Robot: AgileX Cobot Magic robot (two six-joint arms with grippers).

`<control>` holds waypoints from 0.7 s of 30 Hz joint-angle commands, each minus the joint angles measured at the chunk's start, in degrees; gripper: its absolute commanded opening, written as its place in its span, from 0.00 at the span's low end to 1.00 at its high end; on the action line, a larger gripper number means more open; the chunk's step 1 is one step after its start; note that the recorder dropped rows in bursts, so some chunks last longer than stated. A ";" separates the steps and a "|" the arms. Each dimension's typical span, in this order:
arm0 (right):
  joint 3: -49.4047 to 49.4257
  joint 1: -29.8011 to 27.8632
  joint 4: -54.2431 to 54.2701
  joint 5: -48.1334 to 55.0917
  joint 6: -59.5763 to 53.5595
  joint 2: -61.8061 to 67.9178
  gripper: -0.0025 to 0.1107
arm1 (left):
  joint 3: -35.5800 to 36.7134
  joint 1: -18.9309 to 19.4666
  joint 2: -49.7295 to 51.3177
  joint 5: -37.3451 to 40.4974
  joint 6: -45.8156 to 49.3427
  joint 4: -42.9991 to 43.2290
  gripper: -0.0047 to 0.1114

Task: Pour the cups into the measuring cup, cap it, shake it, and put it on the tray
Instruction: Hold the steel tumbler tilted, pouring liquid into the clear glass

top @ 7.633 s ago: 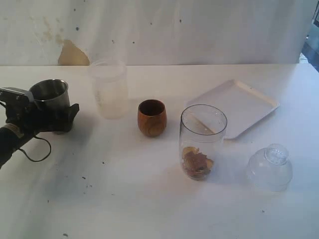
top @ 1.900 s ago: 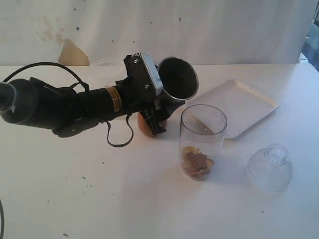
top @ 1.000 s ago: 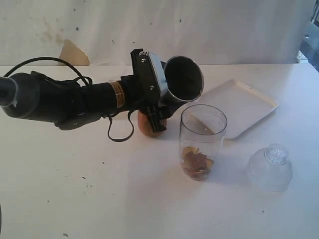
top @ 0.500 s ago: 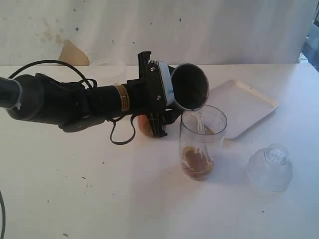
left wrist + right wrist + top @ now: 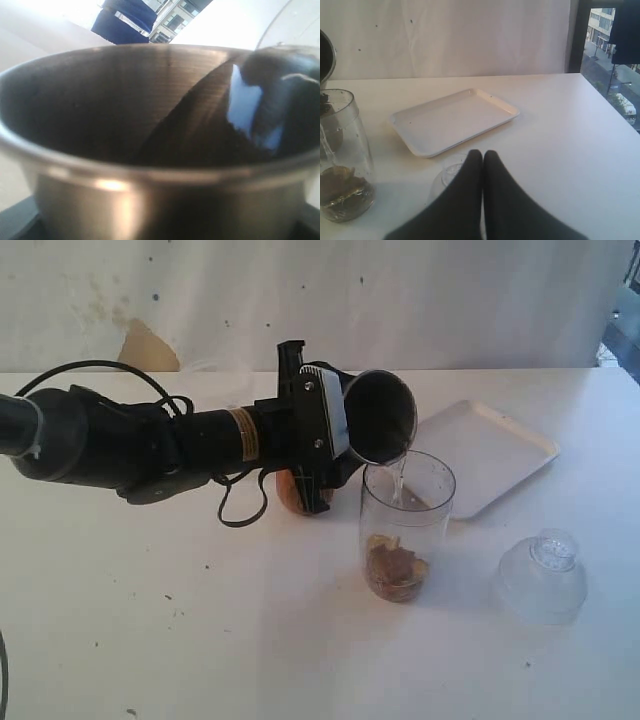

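Around the middle of the bench, a little toward its right edge, the tall clear measuring cup with curved sides and a thick base (image 5: 407,530) stands upright. A heap of brown pieces (image 5: 397,572) lies at its bottom. A thin clear stream of liquid (image 5: 400,480) falls into its open mouth.

The stream comes from the tapered stainless-steel tumbler (image 5: 380,417), which is tipped steeply above the measuring cup's rim on the side toward the bench's left edge. Its lower lip is just over that rim. The left pincer (image 5: 335,440) is grasping this tumbler by its body, and its black arm (image 5: 120,440) reaches in from the bench's left edge. In the left wrist view the tumbler's mouth (image 5: 150,125) fills the frame, with a slanted line running across its inner wall.

Just behind the left pincer, a small rounded brown wooden cup (image 5: 287,494) sits on the bench, mostly hidden.

Beyond the measuring cup, toward the far right corner, the flat white rectangular tray with rounded corners and a low rim (image 5: 500,445) lies apart from it. A clear dome-shaped plastic lid (image 5: 542,578) rests near the right edge, closer to the front than the tray.

The right pincer (image 5: 483,153) shows only in the right wrist view. It is clenched on nothing, its two dark fingers pressed together high over the bench, well short of the lid, with the tray (image 5: 455,120) ahead of it.
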 commanded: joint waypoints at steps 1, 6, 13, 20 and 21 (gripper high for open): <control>0.37 0.08 0.00 -0.31 -0.09 -0.24 0.02 | -0.77 -0.15 -0.79 -2.02 0.55 -0.75 0.04; 0.37 0.08 0.00 -0.31 -0.09 -0.24 0.02 | -0.77 -0.15 -0.79 -2.02 0.55 -0.85 0.04; 0.37 0.08 0.00 -0.31 -0.09 -0.24 0.02 | -0.77 -0.15 -0.79 -1.93 2.09 -0.85 0.04; 0.37 0.08 0.00 -0.31 -0.09 -0.24 0.02 | -0.77 -0.15 -0.79 -1.56 2.07 -0.85 0.04; 0.37 0.08 0.00 -0.31 -0.09 -0.24 0.02 | -0.77 -0.15 -0.79 -1.56 2.07 -0.85 0.04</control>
